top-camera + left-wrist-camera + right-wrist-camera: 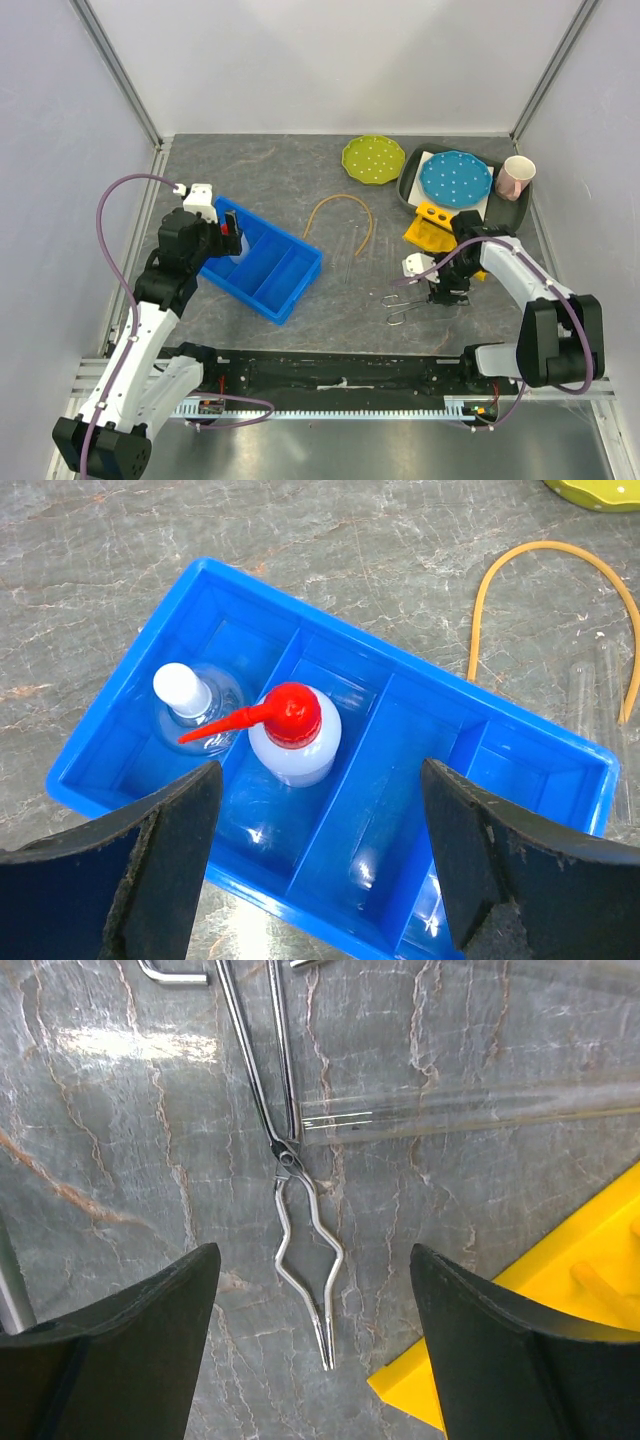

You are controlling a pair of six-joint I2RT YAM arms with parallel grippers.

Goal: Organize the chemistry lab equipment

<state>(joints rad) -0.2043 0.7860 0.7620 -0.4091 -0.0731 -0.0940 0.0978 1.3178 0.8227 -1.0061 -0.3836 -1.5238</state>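
The left hand (320,820) hangs spread, holding nothing, over a blue bin (120,730). Just ahead of its fingers, the squeeze bottle (295,745) and the flask (195,700) stand side by side in the bin. The rubber tube (480,600) lies farther out on the table (90,570). The right hand (312,1260) is also spread, and the metal tongs (288,1155) lie flat between its fingers. A glass tube (470,1110) lies just beyond the tongs.

Cropped at the top of the right wrist view: handles of the metal wire tongs (288,1158). Running off its right edge: a glass tube (450,1115), a yellow rack (560,1300). Mostly outside the left wrist view: green plate (600,490).
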